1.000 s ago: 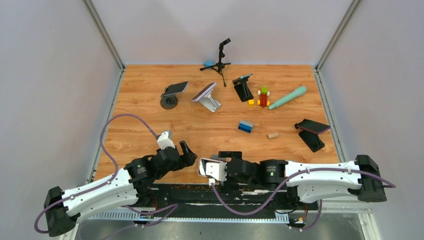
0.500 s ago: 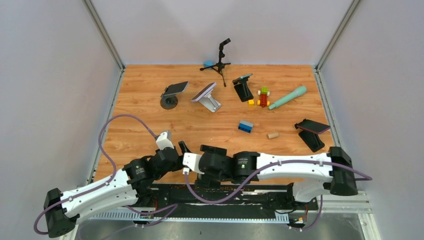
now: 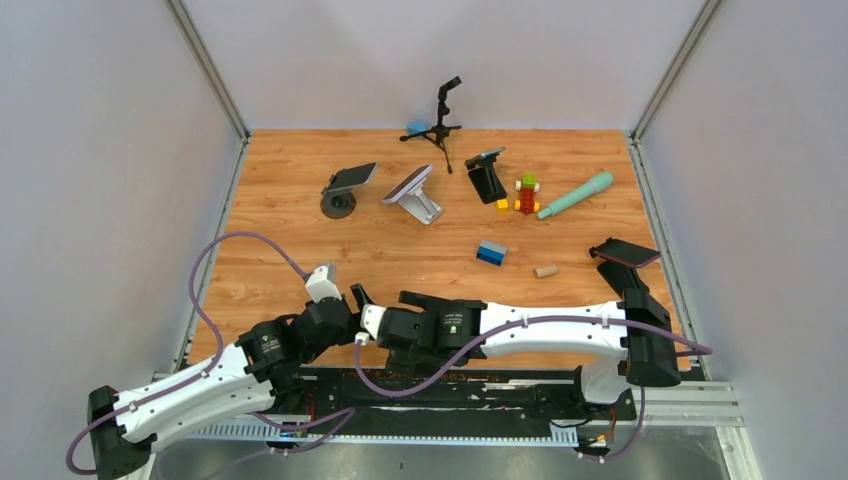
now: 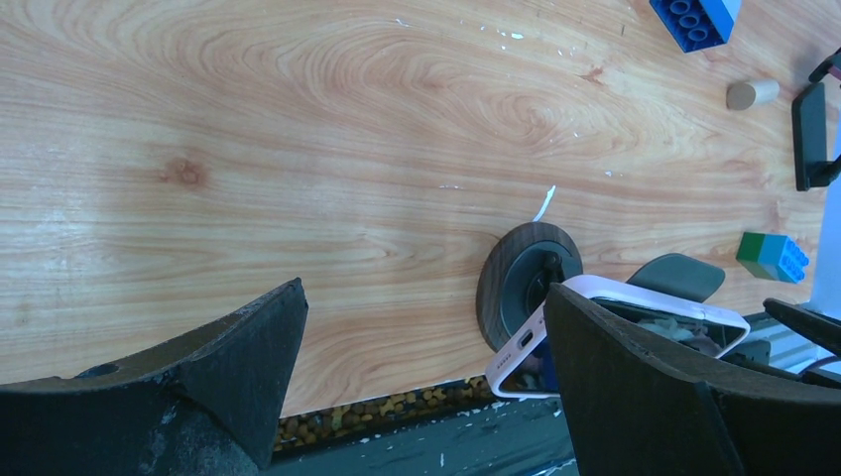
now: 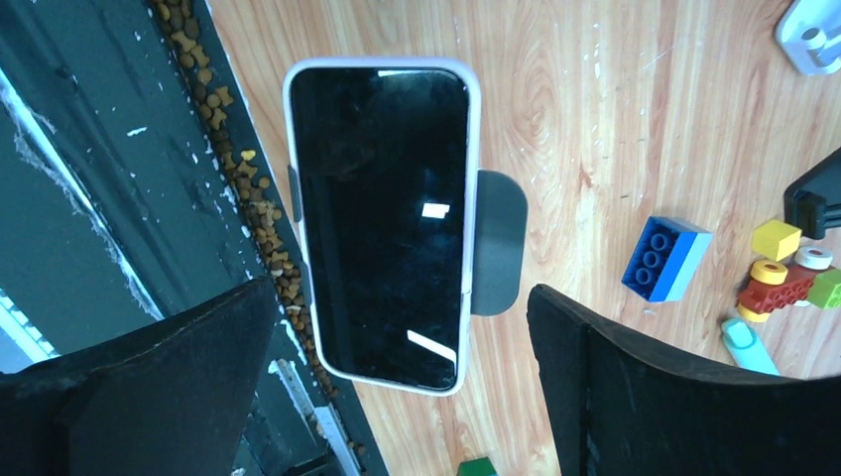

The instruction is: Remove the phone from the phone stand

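Phone (image 5: 382,223) sits on its stand (image 4: 516,288) at table's (image 3: 300,250) near edge, w/ a small block (image 4: 772,256) near on its right. Mid-table: brick (image 3: 491,253), small cylinder (image 3: 545,270) right of it, then a loaded edge stand (image 3: 612,270) by the right rim. Far side, L to R: left stand (image 3: 338,203), mid stand (image 3: 425,208), right stand (image 3: 488,185), all loaded, then toy blocks (image 3: 525,193) & tube (image 3: 575,195); mic tripod (image 3: 440,120) behind them, small item (image 3: 416,127) just left of its legs.

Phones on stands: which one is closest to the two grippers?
The pale-cased phone at the near edge of the table, directly beneath the open right gripper. The other phones stand farther off, toward the back and the right edge.
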